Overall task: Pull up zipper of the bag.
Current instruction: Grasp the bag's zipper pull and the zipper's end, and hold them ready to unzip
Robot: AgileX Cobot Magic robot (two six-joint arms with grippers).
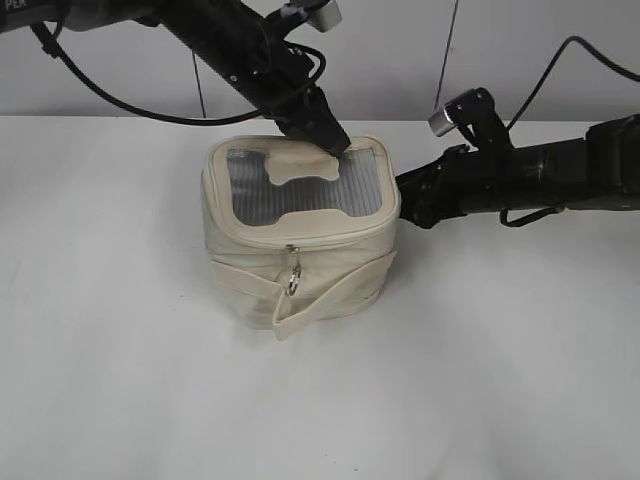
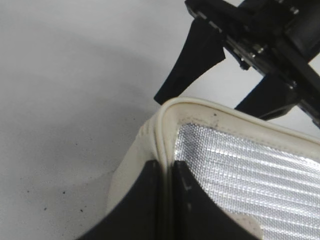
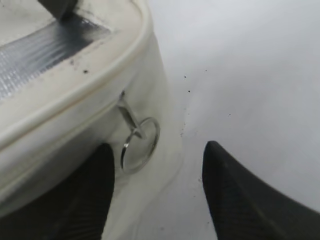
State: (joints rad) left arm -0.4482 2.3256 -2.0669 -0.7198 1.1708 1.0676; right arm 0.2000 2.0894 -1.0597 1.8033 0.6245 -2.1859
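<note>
The cream bag (image 1: 240, 265) stands mid-table with its grey mesh top (image 1: 300, 185) up. The zipper (image 1: 330, 231) runs round the top rim, and a silver ring pull (image 1: 293, 281) hangs at the front. My left gripper (image 1: 334, 142) is shut on the bag's back rim (image 2: 166, 150); its jaws (image 2: 167, 172) pinch the cream piping beside the mesh. My right gripper (image 1: 405, 203) is open at the bag's right side. In the right wrist view its jaws (image 3: 157, 160) straddle the bag's corner, with a second ring pull (image 3: 140, 145) hanging from the zipper (image 3: 65, 125) near the left finger, untouched.
A cream strap band (image 1: 330, 293) wraps the bag's lower front and its loose end sticks out. The white table (image 1: 120, 380) spreads all round. The right arm's open fingers (image 2: 195, 60) show in the left wrist view just beyond the bag's corner.
</note>
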